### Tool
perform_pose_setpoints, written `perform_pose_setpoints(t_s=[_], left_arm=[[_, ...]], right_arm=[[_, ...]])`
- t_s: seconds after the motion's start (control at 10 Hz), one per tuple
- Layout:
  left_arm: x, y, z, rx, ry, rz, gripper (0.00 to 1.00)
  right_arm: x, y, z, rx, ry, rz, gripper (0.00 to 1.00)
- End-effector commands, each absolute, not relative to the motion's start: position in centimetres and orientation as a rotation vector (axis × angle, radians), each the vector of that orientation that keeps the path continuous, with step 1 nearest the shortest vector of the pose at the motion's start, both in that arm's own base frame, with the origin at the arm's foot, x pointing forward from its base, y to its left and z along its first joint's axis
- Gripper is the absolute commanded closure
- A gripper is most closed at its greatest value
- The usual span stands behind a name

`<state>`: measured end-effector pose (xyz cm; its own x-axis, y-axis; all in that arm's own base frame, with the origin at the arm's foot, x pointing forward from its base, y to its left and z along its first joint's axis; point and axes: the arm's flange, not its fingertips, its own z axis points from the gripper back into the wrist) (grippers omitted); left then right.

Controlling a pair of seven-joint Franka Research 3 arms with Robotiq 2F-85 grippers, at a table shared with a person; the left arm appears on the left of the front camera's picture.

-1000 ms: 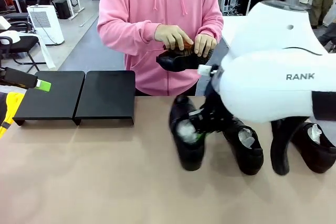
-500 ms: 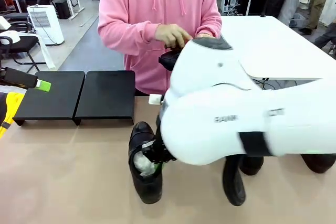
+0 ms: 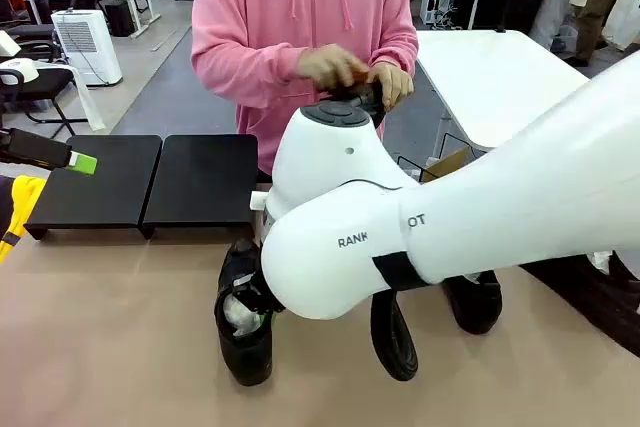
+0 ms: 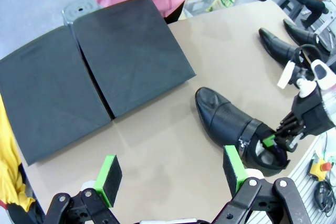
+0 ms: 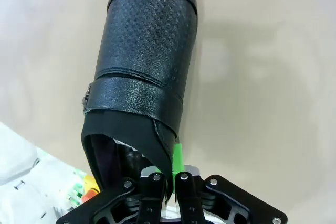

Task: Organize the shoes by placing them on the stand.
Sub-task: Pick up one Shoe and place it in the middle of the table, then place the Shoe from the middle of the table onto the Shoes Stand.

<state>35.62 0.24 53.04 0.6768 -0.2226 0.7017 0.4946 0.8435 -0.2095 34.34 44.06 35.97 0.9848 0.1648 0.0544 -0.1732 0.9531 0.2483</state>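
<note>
My right gripper [image 5: 170, 176] is shut on the heel rim of a black glossy shoe [image 5: 144, 66]. In the front view this shoe [image 3: 243, 337] is at the table's middle left, in front of the stand's right platform [image 3: 205, 179]; whether it touches the table I cannot tell. The stand's left platform [image 3: 95, 182] is bare, as is the right one. My left gripper [image 4: 171, 174] is open and holds nothing, hovering over the table before the stand [image 4: 131, 51]. It looks at the held shoe [image 4: 231, 124]. A person in a pink hoodie holds another shoe [image 3: 350, 97] in both hands.
More black shoes lie on the table's right part [image 3: 478, 302], [image 4: 281, 48], [image 4: 307, 32], partly hidden behind my right arm [image 3: 420, 237]. A yellow item [image 3: 15, 202] sits at the left edge beside the stand. The left finger's green pad [image 3: 83, 162] hangs over the left platform.
My right arm has swung left across the table, carrying the shoe from the middle right towards the stand. The left gripper has stayed put. The person keeps handling the other shoe.
</note>
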Motion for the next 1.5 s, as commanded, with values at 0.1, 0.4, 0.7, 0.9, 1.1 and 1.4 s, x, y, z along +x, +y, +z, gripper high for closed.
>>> perform_pose_setpoints(t_s=[0.1,0.4,0.7,0.9,1.1,1.4], left_arm=[[35.6,0.4,53.0,-0.404,-0.724,-0.428,0.00],[35.6,0.4,53.0,-0.404,-0.724,-0.428,0.00],[35.6,0.4,53.0,-0.404,-0.724,-0.428,0.00],[35.6,0.4,53.0,-0.404,-0.724,-0.428,0.00],[35.6,0.4,53.0,-0.404,-0.724,-0.428,0.00],[35.6,0.4,53.0,-0.404,-0.724,-0.428,0.00]], right_arm=[[35.3,45.1,35.5,0.263,0.051,0.102,0.73],[35.3,43.9,35.9,0.292,0.062,0.094,0.27],[34.6,41.7,37.8,0.332,0.015,0.101,0.00],[33.2,39.2,38.6,0.287,0.020,0.193,0.00],[35.0,42.8,38.0,0.311,0.030,0.088,0.00],[35.0,42.8,38.0,0.311,0.030,0.088,0.00]])
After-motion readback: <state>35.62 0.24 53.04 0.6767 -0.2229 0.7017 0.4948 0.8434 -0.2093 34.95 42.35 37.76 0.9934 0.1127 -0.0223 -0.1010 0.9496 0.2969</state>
